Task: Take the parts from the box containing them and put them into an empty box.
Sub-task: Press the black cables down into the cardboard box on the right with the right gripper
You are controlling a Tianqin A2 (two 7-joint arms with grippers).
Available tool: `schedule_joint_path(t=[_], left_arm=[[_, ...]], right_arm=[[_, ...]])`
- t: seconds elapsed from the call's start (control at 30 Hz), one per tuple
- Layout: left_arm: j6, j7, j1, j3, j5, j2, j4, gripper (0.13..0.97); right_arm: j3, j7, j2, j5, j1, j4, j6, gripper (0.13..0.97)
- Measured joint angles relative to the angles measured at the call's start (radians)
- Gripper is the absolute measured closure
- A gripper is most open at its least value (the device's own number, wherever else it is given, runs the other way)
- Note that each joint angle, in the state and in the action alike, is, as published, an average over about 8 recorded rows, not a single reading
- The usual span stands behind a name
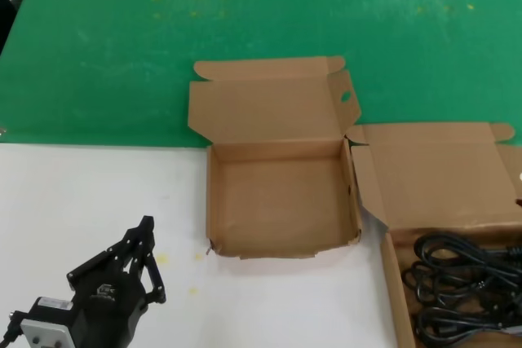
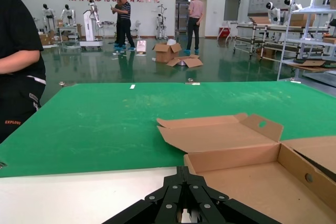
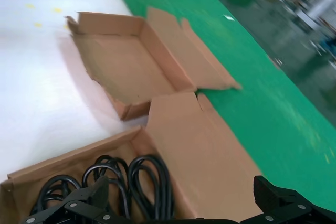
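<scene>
- The black left gripper point(image 1: 147, 242) sits low over the white table top point(image 1: 73, 193), far left. Its fingers are pinched together and hold nothing.
- Beyond it lies the green mat point(image 1: 106, 55).
- To its right is the empty box point(image 1: 281, 201), a shallow, square brown cardboard box. Its lid lies flat on the mat, and a side tab has an oval hole point(image 1: 345, 96).
- Right of that, touching it, is the second brown cardboard box point(image 1: 444, 173) with a plain wide lid.
- Inside lie the looped black power cords point(image 1: 469, 287).
- The black right gripper point(image 3: 181, 203) hangs just above the cords point(image 3: 126, 182). Its fingers are spread wide and hold nothing.
</scene>
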Motion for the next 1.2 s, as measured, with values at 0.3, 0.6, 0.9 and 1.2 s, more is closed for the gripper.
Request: schedule_joint_path(t=[0.3, 0.6, 0.9, 1.2], left_arm=[[0.000, 0.000, 0.000, 0.000, 0.000, 0.000, 0.000, 0.962], [0.000, 0.000, 0.000, 0.000, 0.000, 0.000, 0.000, 0.963], [0.000, 0.000, 0.000, 0.000, 0.000, 0.000, 0.000, 0.963], [0.000, 0.000, 0.000, 0.000, 0.000, 0.000, 0.000, 0.963]], right_arm=[[-0.040, 0.315, -0.069, -0.440, 0.164, -0.155, -0.305, 0.129], [-0.042, 0.618, -0.175, -0.871, 0.268, -0.264, -0.544, 0.129], [0.049, 0.830, -0.276, -1.238, 0.279, -0.317, -0.688, 0.136], [0.227, 0.849, -0.361, -1.394, 0.214, -0.351, -0.808, 0.157]])
